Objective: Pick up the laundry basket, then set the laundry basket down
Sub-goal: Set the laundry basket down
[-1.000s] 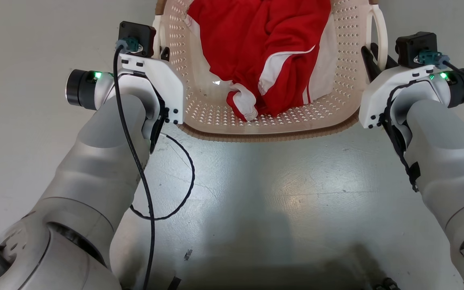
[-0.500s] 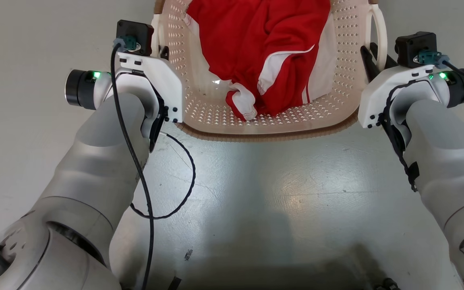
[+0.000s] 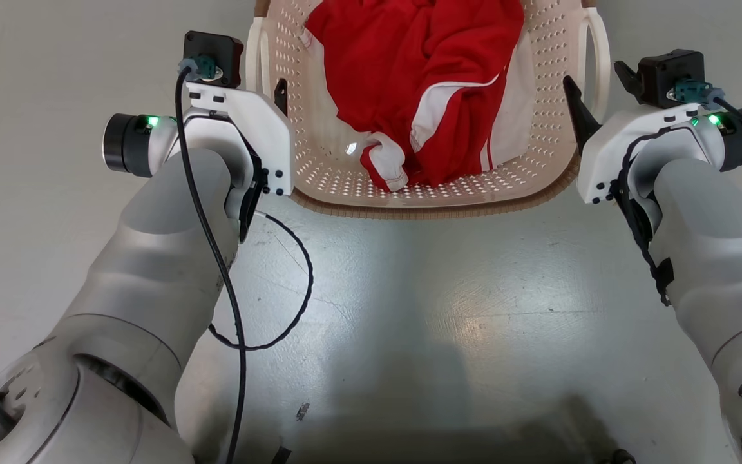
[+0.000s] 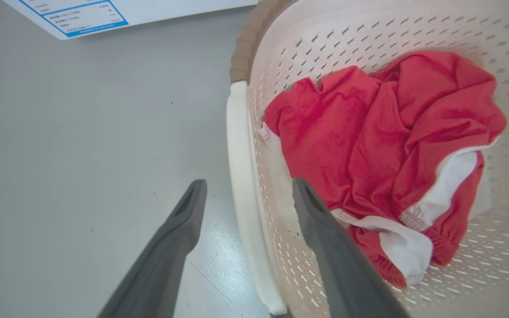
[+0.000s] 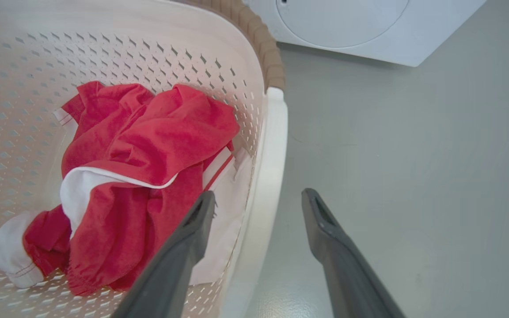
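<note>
The laundry basket (image 3: 422, 205), cream perforated plastic with a brown woven rim, stands on the grey floor and holds a red and white garment (image 3: 422, 84). My left gripper (image 3: 261, 90) is open at its left side. In the left wrist view the left gripper (image 4: 250, 183) straddles the white loop handle (image 4: 239, 145), one finger outside and one inside the wall, neither pressing on it. My right gripper (image 3: 599, 90) is open too. In the right wrist view the right gripper (image 5: 259, 193) straddles the other handle (image 5: 274, 132) the same way.
A white washing machine (image 5: 347, 22) stands just beyond the basket, and its labelled panel (image 4: 82, 13) shows past the left side. A black cable (image 3: 281, 303) loops over the floor by my left forearm. Bare grey floor lies on both sides of the basket.
Both grippers have gone from shut on the basket's handles to open, letting go. The basket has settled slightly lower and farther up in the head view.
</note>
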Available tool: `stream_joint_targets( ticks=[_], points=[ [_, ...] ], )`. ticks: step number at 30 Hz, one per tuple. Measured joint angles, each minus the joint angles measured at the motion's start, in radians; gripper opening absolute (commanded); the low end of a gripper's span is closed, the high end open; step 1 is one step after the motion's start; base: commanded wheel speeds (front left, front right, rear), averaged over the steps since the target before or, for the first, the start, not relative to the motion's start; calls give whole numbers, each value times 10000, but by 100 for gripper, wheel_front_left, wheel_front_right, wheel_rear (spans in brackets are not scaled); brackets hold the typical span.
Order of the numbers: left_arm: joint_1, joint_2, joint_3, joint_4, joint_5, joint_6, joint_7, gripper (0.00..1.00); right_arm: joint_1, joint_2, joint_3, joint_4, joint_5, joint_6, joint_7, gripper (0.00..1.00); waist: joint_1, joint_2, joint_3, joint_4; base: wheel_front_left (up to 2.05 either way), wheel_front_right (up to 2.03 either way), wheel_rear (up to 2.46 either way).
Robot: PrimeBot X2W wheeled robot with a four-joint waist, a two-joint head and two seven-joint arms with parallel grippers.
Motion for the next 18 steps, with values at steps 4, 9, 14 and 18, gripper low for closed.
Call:
stream_joint_targets(
  ticks=[4, 9, 14, 18],
  points=[
    [11, -6, 4, 0, -65, 59, -2, 100, 31, 6, -211, 0, -207, 0, -88, 100, 0, 0, -159, -5, 0, 0, 0],
    [129, -12, 151, 0, -253, 163, -291, 100, 209, 52, -502, 2, -305, 0, -301, 100, 0, 0, -518, -4, 0, 0, 0],
    [516, -8, 270, 2, -451, 174, -635, 100, 419, 17, -828, -96, -374, 0, -405, 100, 1, 0, -1072, 15, 0, 0, 0],
    [872, -4, 326, 4, -514, 169, -903, 100, 735, -104, -1076, -303, -518, 0, -474, 100, 1, 0, -1632, 30, 0, 0, 0]
  ],
)
